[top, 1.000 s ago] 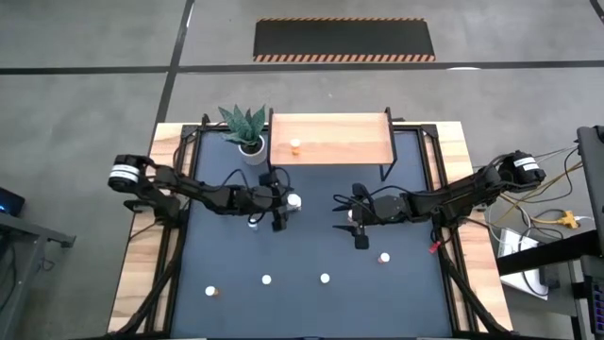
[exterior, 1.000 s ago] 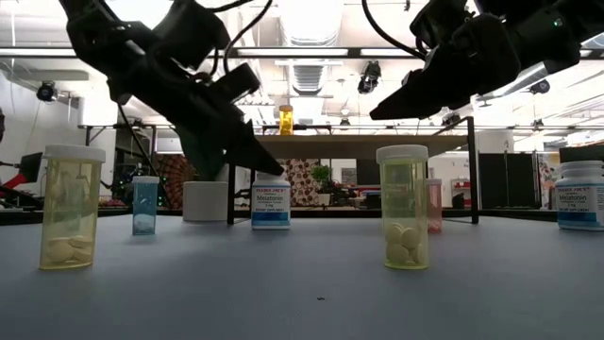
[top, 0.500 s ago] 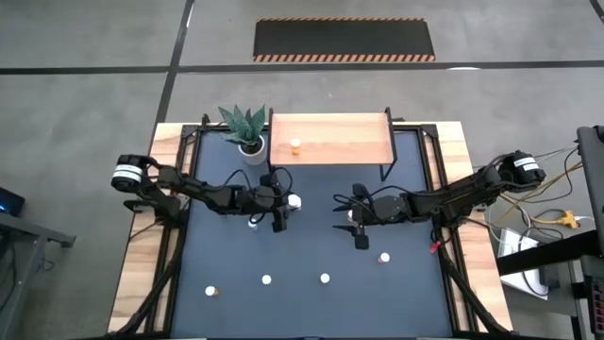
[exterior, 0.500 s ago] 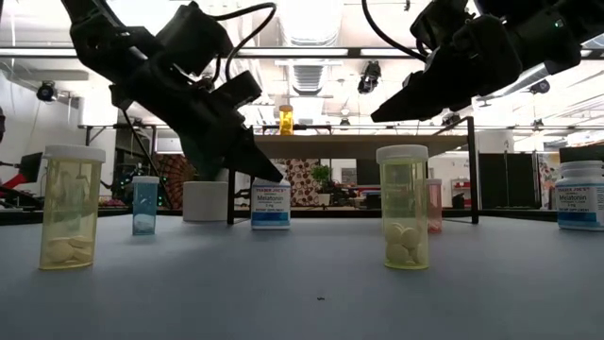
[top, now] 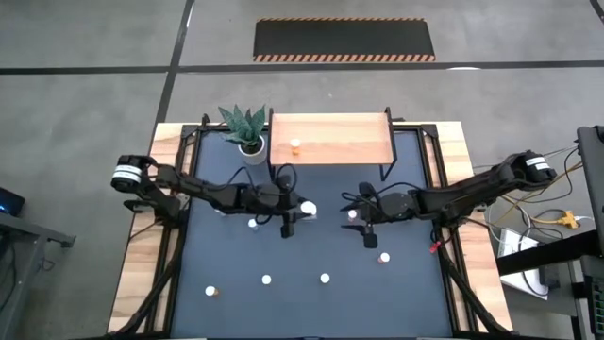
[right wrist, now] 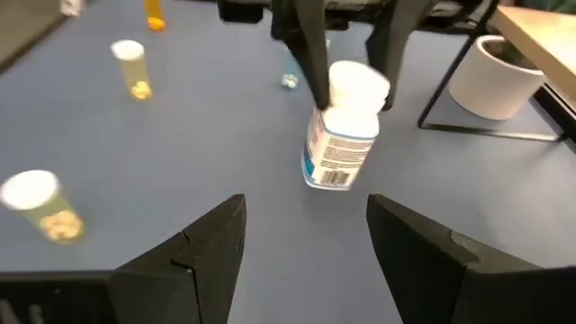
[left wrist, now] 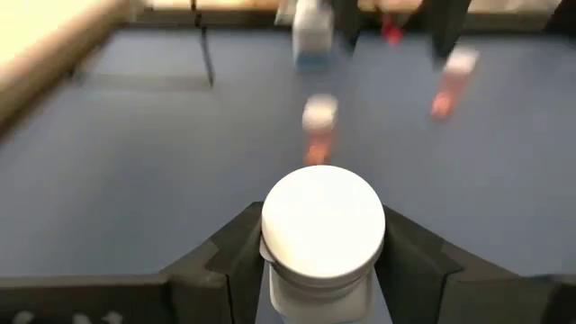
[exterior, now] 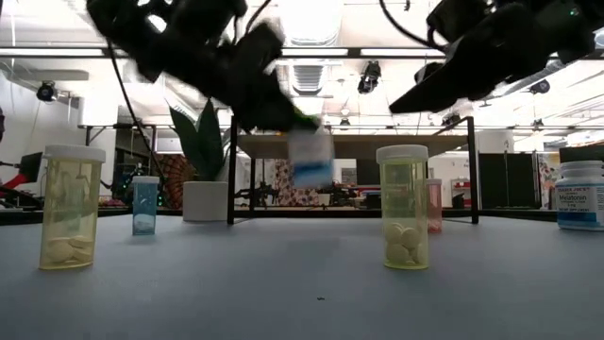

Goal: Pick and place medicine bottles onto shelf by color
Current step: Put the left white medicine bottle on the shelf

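Observation:
My left gripper (top: 294,215) is shut on a white medicine bottle with a blue label (right wrist: 342,139), held in the air near the table's middle. My right gripper (top: 369,229) hovers open just to its right, pointing at it, with nothing between its fingers (right wrist: 209,243). The light-wood shelf (top: 330,139) stands at the far edge on thin black legs, with one orange bottle (top: 295,145) standing on it. Small bottles stand on the blue tabletop: two yellow ones (exterior: 68,206) (exterior: 406,206), an orange one, a blue one (exterior: 144,204), two pink ones (exterior: 433,206) and a white one (exterior: 576,194). My left gripper pinches the white bottle between its two fingers (left wrist: 236,252), just under the white cap (left wrist: 322,220). The fingers come slanting down from the table's left. The bottle hangs tilted below them (exterior: 310,156), clear of the tabletop.
A white pot with a green plant (top: 249,146) stands beside the shelf's left leg. Several small bottles stand along the near part of the table (top: 266,280) (top: 325,278) (top: 212,292), one near my right gripper (top: 384,256). Wooden borders (top: 151,246) edge the tabletop.
My left gripper has taken hold of the white bottle that stood by the shelf's left leg and has risen with it, moving toward the table's right. The bottle is now lifted clear and tilted. My right gripper has drawn slightly toward the right edge.

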{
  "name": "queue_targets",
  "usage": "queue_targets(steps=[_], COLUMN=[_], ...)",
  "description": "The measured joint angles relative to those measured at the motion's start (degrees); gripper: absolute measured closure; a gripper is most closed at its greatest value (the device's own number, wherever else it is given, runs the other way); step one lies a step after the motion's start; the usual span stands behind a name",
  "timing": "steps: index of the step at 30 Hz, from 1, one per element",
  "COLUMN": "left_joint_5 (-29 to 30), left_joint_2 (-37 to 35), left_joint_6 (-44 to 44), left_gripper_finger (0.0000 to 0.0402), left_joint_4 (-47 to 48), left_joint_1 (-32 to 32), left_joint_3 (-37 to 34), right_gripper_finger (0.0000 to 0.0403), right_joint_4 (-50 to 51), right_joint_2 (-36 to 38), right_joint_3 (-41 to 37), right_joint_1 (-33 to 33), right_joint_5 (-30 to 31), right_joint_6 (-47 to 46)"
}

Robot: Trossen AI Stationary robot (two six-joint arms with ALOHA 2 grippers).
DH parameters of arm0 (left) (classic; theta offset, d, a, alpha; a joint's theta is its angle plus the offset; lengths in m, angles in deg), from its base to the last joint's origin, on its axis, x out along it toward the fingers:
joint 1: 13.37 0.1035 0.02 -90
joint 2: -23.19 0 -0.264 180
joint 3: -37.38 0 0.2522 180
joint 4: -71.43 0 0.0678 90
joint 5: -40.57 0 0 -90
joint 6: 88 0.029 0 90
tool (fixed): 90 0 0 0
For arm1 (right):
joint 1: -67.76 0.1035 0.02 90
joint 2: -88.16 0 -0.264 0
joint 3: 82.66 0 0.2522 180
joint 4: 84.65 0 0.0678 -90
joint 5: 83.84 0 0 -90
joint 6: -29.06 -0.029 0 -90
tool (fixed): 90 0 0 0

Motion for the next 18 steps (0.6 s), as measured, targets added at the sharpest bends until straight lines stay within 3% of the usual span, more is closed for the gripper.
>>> queue_targets(steps=[7,18], left_joint_5=[0.0,-0.6], left_joint_2=[0.2,0.4], left_joint_6=[7.2,19.5], left_gripper_finger=[0.0249,0.0249], left_joint_4=[20.7,24.8], left_joint_1=[0.4,8.5], left_joint_3=[16.6,28.9], right_gripper_finger=[0.0179,0.0179], right_joint_4=[-0.1,-0.3], right_joint_2=[5.2,5.6], right_joint_3=[-1.9,-2.3], right_joint_1=[0.0,0.0], right_joint_5=[-4.5,-7.0], right_joint_6=[0.2,0.9])
